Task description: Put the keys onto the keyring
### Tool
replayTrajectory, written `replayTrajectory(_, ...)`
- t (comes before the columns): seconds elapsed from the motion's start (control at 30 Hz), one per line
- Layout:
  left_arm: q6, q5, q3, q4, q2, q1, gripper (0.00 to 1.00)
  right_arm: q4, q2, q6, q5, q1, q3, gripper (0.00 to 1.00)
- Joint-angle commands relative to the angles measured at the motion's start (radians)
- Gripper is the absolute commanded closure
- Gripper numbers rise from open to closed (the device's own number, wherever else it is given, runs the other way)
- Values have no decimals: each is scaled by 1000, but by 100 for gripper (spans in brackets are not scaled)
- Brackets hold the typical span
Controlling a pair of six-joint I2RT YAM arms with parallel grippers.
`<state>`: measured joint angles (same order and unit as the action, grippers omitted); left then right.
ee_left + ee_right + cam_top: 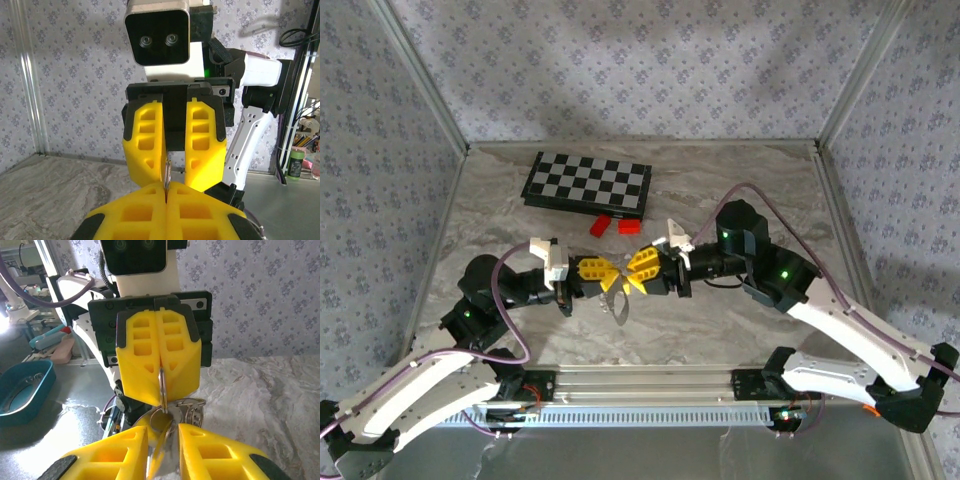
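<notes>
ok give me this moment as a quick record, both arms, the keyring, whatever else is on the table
left gripper: jaws shut, pinching the keyring by one thin edge
right gripper: facing the left one tip to tip, jaws apart, the pinched ring edge in the gap
keyring: metal loops bunched and hanging under the left gripper's tips
chessboard: flat at the far side of the table
red blocks: two, side by side just in front of the chessboard

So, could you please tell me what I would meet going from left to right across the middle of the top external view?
left end effector → keyring, hanging below where the fingertips meet → right end effector
</notes>
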<state>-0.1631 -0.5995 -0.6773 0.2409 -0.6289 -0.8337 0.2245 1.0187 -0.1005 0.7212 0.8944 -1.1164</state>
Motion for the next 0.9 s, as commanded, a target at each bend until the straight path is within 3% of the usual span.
replayTrajectory(0.0,-17,-22,-2,69,18,-5,100,-27,-14,17,1,-2,11,74)
replayTrajectory(0.13,-29,-22,-11,86,30,-5,100,-32,-16,26,10,7,25,66)
replayTrajectory(0.87,-24,12,-9,88,52,-5,100,-54,9,-17,-8,80,40,66)
